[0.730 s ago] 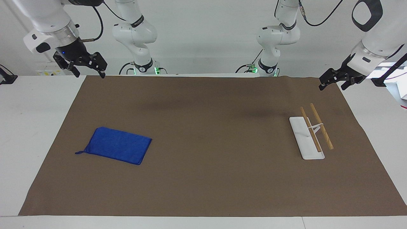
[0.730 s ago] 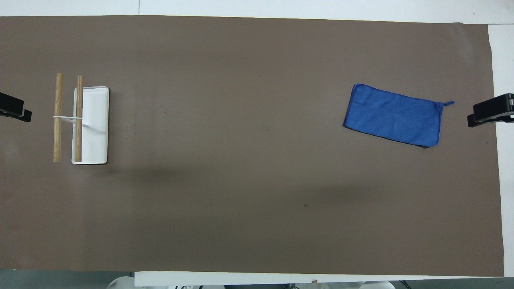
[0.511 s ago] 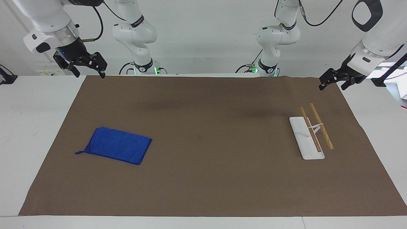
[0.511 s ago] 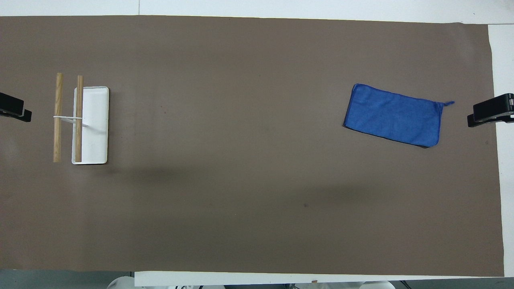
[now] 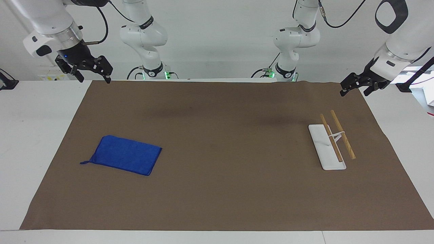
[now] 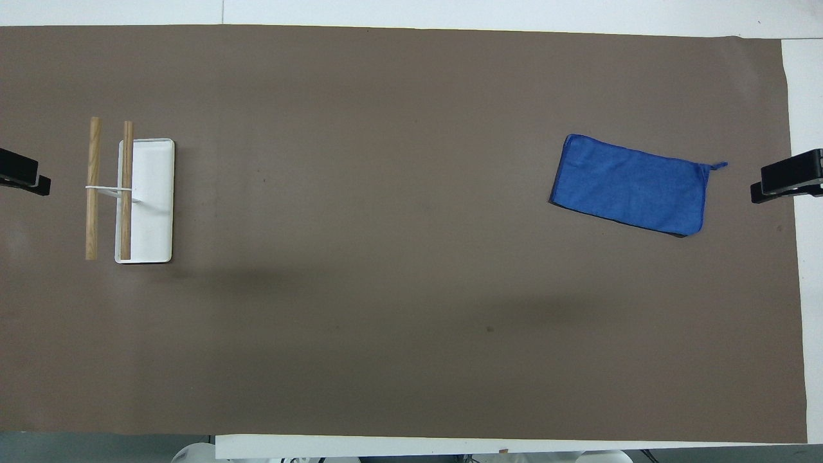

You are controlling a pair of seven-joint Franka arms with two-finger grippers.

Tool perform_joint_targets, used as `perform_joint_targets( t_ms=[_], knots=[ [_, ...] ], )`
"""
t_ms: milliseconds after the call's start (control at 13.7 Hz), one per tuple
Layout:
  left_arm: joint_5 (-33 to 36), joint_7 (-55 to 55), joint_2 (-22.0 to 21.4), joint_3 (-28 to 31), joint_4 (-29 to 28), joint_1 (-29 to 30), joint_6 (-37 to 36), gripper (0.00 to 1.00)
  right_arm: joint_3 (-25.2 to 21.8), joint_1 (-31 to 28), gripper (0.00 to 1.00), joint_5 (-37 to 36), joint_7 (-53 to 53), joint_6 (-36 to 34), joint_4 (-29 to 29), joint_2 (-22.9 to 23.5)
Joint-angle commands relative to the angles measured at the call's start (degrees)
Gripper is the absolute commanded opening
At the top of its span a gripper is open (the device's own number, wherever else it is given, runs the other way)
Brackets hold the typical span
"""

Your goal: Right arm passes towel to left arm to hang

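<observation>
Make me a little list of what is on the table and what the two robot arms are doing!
towel: blue towel lying flat on the brown mat, toward the right arm's end, loop tag at one corner
rack: white rack with two wooden bars, toward the left arm's end
right tool: right tool open, up in the air over the mat's right edge, holding nothing
left tool: left tool open, up in the air over the mat's edge near the rack, holding nothing
task so far: towel not yet picked up

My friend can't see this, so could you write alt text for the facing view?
A blue towel lies flat on a brown mat; a white rack stands toward the left arm's end. The right gripper and left gripper hang open, empty.
</observation>
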Motion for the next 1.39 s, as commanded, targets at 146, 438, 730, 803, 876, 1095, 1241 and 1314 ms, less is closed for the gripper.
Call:
perform_joint_targets(
  t_ms=[146, 438, 730, 803, 876, 1095, 1241, 1314],
  knots=[
    [1.02, 0.34, -1.36, -0.82, -1.83, 0.8, 0.88, 1.0, 0.03, -0.95, 1.0, 1.22, 1.34, 14.67, -8.99, 3.83],
    [1.02, 0.34, -1.36, -0.73, -1.83, 0.8, 0.62, 1.0, 0.03, -0.87, 0.94, 1.22, 5.53, 32.31, -14.24, 15.27],
    [1.02, 0.34, -1.36, -0.38, -1.92, 0.8, 1.15, 1.0, 0.03, -0.34, 0.93, 1.14, 12.33, 38.96, -21.64, 16.17],
    [1.02, 0.25, -1.27, -0.38, -1.83, 0.8, 1.23, 1.0, 0.03, -0.51, 0.93, 1.14, 11.89, 40.62, -22.96, 15.9],
    [1.11, -0.27, -1.36, -0.38, -2.01, 0.88, 1.15, 1.0, 0.03, -0.86, 0.93, 1.14, 8.84, 44.55, -25.14, 15.73],
    [1.11, -2.2, -1.62, -0.29, -2.45, 0.89, 0.71, 1.0, 0.12, 1.23, 0.97, 1.14, 5.74, 47.14, -29.72, 15.81],
    [1.11, -3.17, -1.62, -0.38, -2.45, 0.88, 0.8, 1.0, 0.12, 1.51, 0.97, 1.14, 2.07, 47.22, -31.4, 15.55],
    [1.11, -3.35, -1.71, -0.38, -2.45, 0.88, 0.88, 1.0, 0.12, 0.9, 0.97, 1.14, -0.74, 47.49, -31.58, 15.64]
  ],
)
